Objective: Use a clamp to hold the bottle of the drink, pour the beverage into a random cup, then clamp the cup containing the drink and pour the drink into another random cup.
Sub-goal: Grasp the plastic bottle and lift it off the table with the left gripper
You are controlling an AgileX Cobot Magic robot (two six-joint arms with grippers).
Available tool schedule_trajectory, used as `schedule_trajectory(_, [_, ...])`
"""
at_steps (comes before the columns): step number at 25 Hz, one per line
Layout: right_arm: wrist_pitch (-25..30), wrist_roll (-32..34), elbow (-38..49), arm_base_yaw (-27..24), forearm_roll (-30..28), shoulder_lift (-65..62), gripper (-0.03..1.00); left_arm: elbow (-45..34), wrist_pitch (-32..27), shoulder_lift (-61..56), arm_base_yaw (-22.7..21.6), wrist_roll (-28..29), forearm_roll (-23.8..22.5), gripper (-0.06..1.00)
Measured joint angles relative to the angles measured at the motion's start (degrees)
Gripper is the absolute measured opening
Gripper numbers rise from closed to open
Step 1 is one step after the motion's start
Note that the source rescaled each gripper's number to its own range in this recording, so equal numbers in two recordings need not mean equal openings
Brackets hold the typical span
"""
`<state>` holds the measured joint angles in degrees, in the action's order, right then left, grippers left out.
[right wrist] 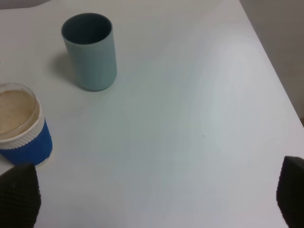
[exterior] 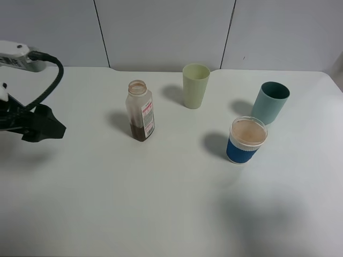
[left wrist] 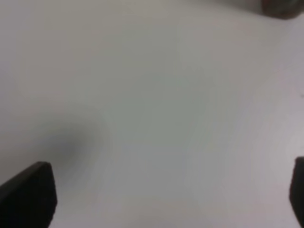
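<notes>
One bottle of the drink (exterior: 141, 111), uncapped and upright, left of centre on the white table (exterior: 161, 209); holds only a shallow layer of brown beverage (exterior: 141, 132) at its base. To the right and slightly nearer, well apart: blue-banded cup (exterior: 247, 140), upright, filled nearly to its white rim with the same milky brown liquid. Just beyond that cup, near but not touching: teal cup (exterior: 270, 101), upright. Farther back, between bottle and teal cup: pale yellow-green tumbler (exterior: 195, 85), upright, apart from all else. At the far left of the scene, well clear of the bottle: left clamp (exterior: 45, 126), above the table, jaws spread wide, gripping nothing. Right clamp (right wrist: 156, 194) out of the high view; in its wrist view, fingertips far apart over bare table, blue-banded cup near one fingertip, nothing grasped.
</notes>
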<state>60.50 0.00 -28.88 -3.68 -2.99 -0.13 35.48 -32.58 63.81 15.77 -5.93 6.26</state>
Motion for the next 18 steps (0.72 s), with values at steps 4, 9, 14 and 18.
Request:
schedule_trajectory(4, [0.00, 0.00, 0.00, 0.00, 0.00, 0.00, 1.00, -3.84, 7.76, 3.24, 3.38, 1.94, 0.00, 0.99])
schedule_trajectory(9, [0.00, 0.00, 0.00, 0.00, 0.00, 0.00, 1.00, -7.53, 19.92, 7.16, 6.22, 3.97, -0.15, 0.99])
schedule_trajectory(14, [0.00, 0.00, 0.00, 0.00, 0.00, 0.00, 1.00, -10.18, 30.53, 11.35, 8.42, 5.05, -1.30, 0.99])
schedule_trajectory(18, [0.00, 0.00, 0.00, 0.00, 0.00, 0.00, 1.00, -10.57, 37.06, 16.32, 10.33, 5.36, -2.17, 0.98])
